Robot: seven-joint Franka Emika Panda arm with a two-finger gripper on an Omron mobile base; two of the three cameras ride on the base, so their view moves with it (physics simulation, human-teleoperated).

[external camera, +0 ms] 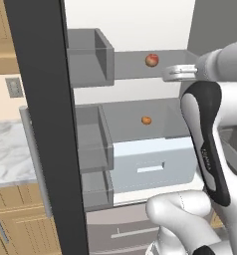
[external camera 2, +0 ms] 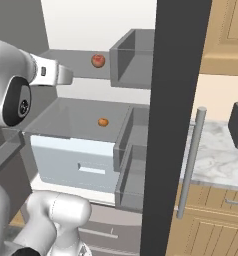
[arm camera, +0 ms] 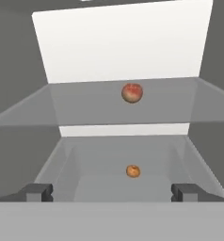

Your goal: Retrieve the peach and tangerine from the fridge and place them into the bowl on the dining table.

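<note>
The white arm reaches forward at upper-shelf height into the open fridge (external camera: 140,30), its hand held level, and the fingers (arm camera: 112,192) stand spread wide with nothing between them. Their two dark tips are blocky and matte.

Ahead of the fingers and above them, the peach (arm camera: 132,92) sits on the upper shelf (arm camera: 85,101), a flat grey slab with a smooth finish; the fruit is round, reddish with a paler orange patch. Ahead and lower, nearly centred between the fingertips, the tangerine (arm camera: 132,171) rests on the lower shelf (arm camera: 100,160), small, round and plain orange. Both fruits lie well apart from the fingers.

Under the lower shelf a pale blue drawer (external camera: 153,167) with a slot handle stands closed. Boxy grey door bins (external camera: 93,55) hang on the door (external camera: 46,124) beside the shelves.
</note>
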